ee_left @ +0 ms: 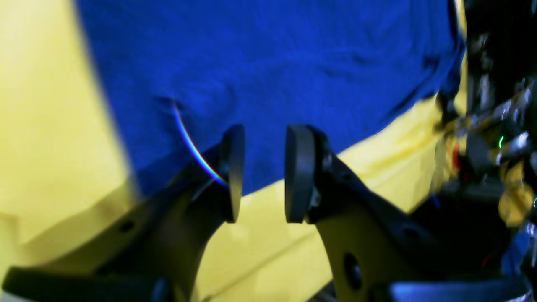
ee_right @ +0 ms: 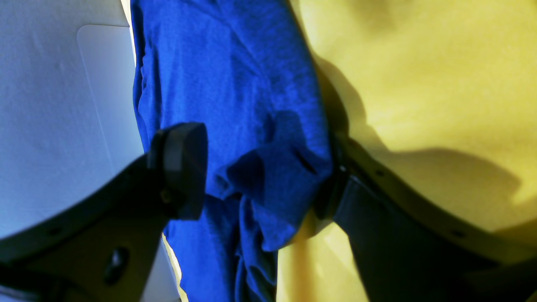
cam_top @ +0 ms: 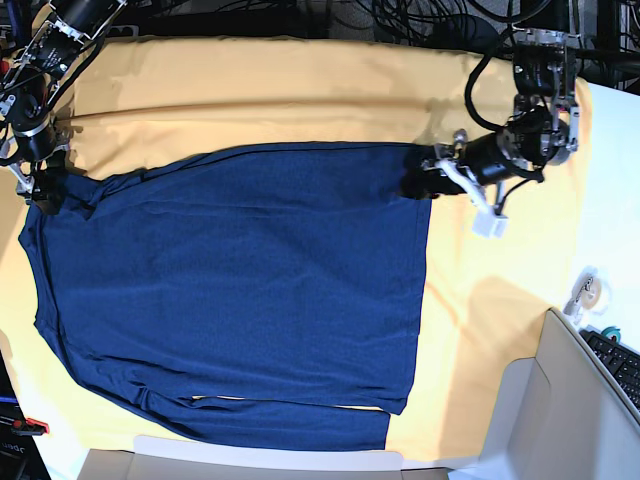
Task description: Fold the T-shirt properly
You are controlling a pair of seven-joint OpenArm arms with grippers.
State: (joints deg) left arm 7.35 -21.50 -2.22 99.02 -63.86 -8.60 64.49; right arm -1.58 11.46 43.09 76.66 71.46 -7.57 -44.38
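1. The T-shirt [cam_top: 240, 290] is spread flat on the yellow-orange cloth [cam_top: 300, 100], probably so that its edges can be reached for folding.
2. The right gripper [ee_right: 260, 176] is placed at a bunched corner of the shirt; cloth lies between its wide jaws, but a firm grip cannot be confirmed.
3. The left gripper [ee_left: 260, 176] is held near the opposite upper corner, jaws half open, with nothing between them.
4. The long axis of the shirt runs left to right in the base view.

Yellow cloth [cam_top: 300, 100] covers table, w/ navy T-shirt [cam_top: 240, 290] spread flat on it.
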